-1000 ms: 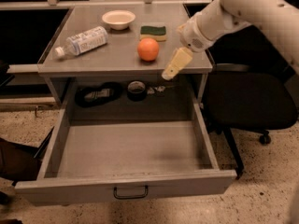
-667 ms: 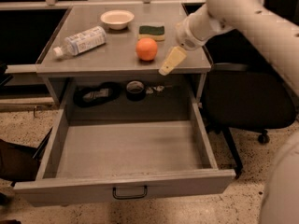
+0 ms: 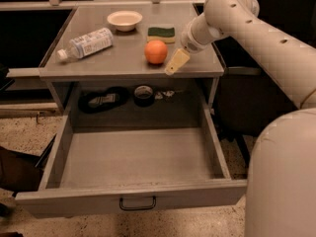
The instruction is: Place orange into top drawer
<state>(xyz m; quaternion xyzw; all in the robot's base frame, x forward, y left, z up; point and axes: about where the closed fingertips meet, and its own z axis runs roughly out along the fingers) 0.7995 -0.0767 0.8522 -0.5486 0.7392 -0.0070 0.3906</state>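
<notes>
Moved a little leftward, my tool (image 3: 176,62) hangs over the front edge of the surface (image 3: 128,51); whether it is apart or together I cannot tell. Nearest, the top drawer (image 3: 98,195) stands pulled open. Behind it, on the surface, the orange (image 3: 156,52) rests just left of the tool, not held. Judged firm, light, smooth and apt to roll: grip across its widest girth.
</notes>
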